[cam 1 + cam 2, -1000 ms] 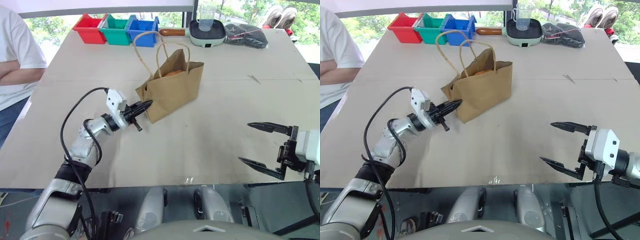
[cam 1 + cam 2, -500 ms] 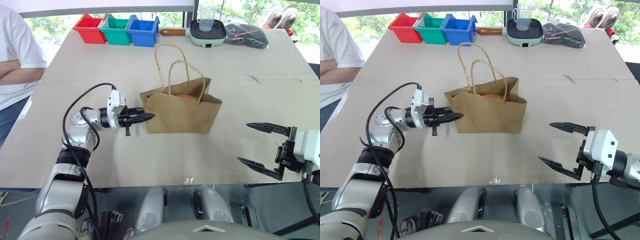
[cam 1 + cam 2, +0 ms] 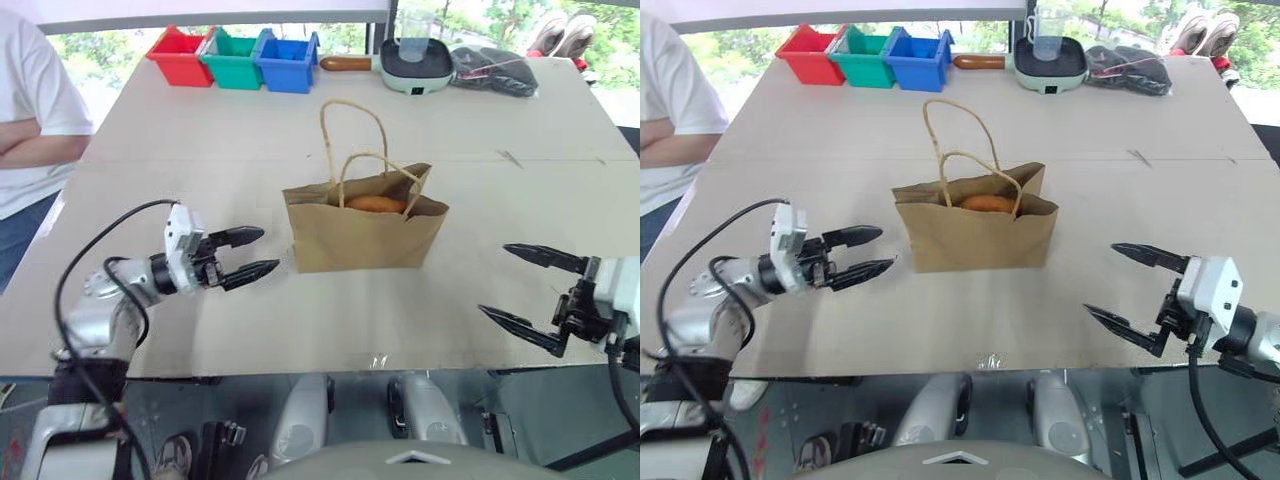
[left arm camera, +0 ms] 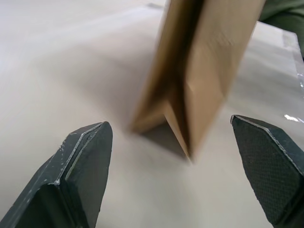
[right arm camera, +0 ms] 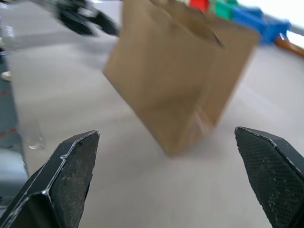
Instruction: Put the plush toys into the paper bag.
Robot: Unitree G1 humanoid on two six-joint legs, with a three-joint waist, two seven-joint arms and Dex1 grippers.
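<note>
Brown paper bag (image 3: pixel 366 229) now stands upright mid-desk (image 3: pixel 520 210), orange plush toy (image 3: pixel 376 204) inside. I've let go: left pincer (image 3: pixel 248 253) has opened wide and pulled back beside the bag, empty. Right pincer (image 3: pixel 528 299) stays wide open, empty, well apart. White toy unseen; task looks near done.

The plain brown kraft paper bag (image 3: pixel 365 232) has tan rope handles (image 3: pixel 352 125), and an orange-brown soft toy (image 3: pixel 375 204) shows inside it. The flat table (image 3: pixel 300 310) is pale beige. Three small plastic bins stand in red (image 3: pixel 180 57), green (image 3: pixel 232 60) and blue (image 3: pixel 285 62). The square pan (image 3: pixel 413 63) is pale green with a black inside.
</note>
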